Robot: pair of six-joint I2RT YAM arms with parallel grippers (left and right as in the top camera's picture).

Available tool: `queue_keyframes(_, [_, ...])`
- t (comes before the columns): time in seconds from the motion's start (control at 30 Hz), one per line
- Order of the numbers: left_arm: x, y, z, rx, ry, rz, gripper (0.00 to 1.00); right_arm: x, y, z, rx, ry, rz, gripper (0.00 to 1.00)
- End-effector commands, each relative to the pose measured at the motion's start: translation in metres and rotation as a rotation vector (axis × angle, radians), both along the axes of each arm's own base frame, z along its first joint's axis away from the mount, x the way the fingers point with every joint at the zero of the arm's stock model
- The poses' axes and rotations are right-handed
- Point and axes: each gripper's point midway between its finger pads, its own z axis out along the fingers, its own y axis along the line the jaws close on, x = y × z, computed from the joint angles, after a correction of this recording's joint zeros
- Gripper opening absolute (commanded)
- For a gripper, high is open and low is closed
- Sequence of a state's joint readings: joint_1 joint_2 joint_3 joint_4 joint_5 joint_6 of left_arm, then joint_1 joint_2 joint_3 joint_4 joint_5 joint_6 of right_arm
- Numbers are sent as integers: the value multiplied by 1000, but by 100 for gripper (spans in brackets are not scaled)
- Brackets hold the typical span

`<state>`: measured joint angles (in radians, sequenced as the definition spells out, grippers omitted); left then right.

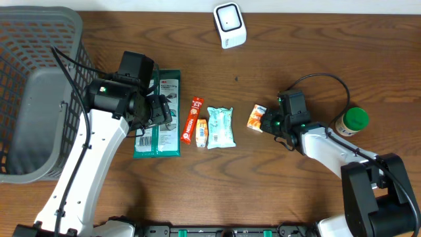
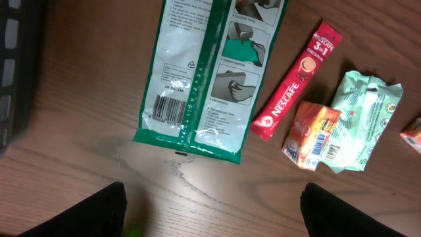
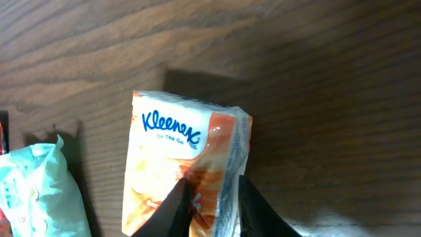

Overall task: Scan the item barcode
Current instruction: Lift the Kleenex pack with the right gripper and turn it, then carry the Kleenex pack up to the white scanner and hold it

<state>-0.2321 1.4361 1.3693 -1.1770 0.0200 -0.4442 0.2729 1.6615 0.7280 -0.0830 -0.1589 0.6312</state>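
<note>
Left arm reaches in from the near-left table edge, left gripper (image 2: 214,197) splayed wide above the green packet (image 2: 197,72). Right arm lies low, elbow bent. The right gripper (image 1: 271,122) is about to pinch the Kleenex pack (image 1: 256,118), just right of the item row. The right wrist view best shows us its logo: long axis follows the fingers (image 3: 256,214), logo end pointing away.

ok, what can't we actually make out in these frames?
Kleenex pack barcode: the right wrist view shows only the branded face. The lower end is cut off by the frame bottom and sits under the right gripper.
Green package: its top is cut off by the left wrist frame edge. In the overhead view the left arm covers part of it.
Green-capped bottle label: too small in the overhead view.
Small orange pack barcode digits: too small in the left wrist view.
</note>
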Motion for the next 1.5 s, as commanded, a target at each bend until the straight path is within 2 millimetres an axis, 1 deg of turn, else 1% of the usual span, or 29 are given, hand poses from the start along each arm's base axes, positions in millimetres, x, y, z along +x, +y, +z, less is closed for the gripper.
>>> queue_keyframes(0.0, [0, 0, 3, 6, -11, -4, 85, -19, -2, -20, -41, 62, 29, 24])
queue_keyframes(0.07, [0, 0, 3, 6, -11, -4, 85, -18, -3, -21, -47, 61, 17, 23])
queue_keyframes(0.1, [0, 0, 3, 6, -11, -4, 85, -18, -4, -21, -50, 60, 16, 21])
queue_keyframes(0.13, [0, 0, 3, 6, -11, -4, 85, -18, -4, -21, -50, 60, 16, 15])
queue_keyframes(0.2, [0, 0, 3, 6, -11, -4, 85, -18, -4, -21, -50, 60, 16, 1])
queue_keyframes(0.27, [0, 0, 3, 6, -11, -4, 85, -17, -3, -20, -49, 56, 17, 1])
queue_keyframes(0.33, [0, 0, 3, 6, -11, -4, 85, -14, -2, -15, -38, 40, 34, 1])
queue_keyframes(0.37, [0, 0, 3, 6, -11, -4, 85, -12, 1, -9, -31, 30, 63, 1])
queue_keyframes(0.43, [0, 0, 3, 6, -11, -4, 85, -9, -1, 4, -46, 22, 88, 1])
queue_keyframes(0.57, [0, 0, 3, 6, -11, -4, 85, 0, -12, 49, -145, 18, 180, 1])
queue_keyframes(0.6, [0, 1, 3, 7, -10, -4, 85, 2, -14, 64, -175, 27, 212, 1])
queue_keyframes(0.63, [0, 0, 3, 6, -11, -4, 85, 2, -14, 73, -190, 31, 238, 1])
queue_keyframes(0.67, [0, 0, 3, 6, -11, -4, 85, 3, -12, 94, -217, 39, 291, 1])
queue_keyframes(0.73, [0, 0, 3, 6, -11, -4, 85, 3, -13, 114, -256, 45, 317, 1])
queue_keyframes(0.8, [0, 0, 3, 6, -11, -4, 85, 2, -14, 127, -295, 48, 320, 1])
queue_keyframes(0.93, [0, 0, 3, 6, -11, -4, 85, 5, -29, 151, -470, 36, 289, 1])
queue_keyframes(0.97, [0, 0, 3, 6, -11, -4, 85, 6, -30, 159, -501, 23, 298, 1])
queue_keyframes(1.07, [0, 0, 3, 6, -11, -3, 85, 15, -20, 195, -508, -46, 326, 1])
queue_keyframes(1.17, [0, 0, 3, 6, -11, -4, 85, 24, -15, 242, -498, -107, 316, 1])
queue_keyframes(1.2, [0, 0, 3, 6, -11, -4, 85, 26, -14, 253, -498, -120, 318, 1])
queue_keyframes(1.23, [0, 0, 3, 6, -11, -4, 85, 29, -14, 271, -502, -135, 314, 1])
queue_keyframes(1.3, [0, 0, 3, 6, -11, -4, 85, 33, -16, 295, -515, -145, 302, 1])
queue_keyframes(1.4, [0, 0, 3, 6, -11, -4, 85, 43, -19, 322, -549, -155, 284, 1])
queue_keyframes(1.47, [0, 0, 3, 6, -11, -4, 85, 53, -20, 336, -582, -171, 281, 1])
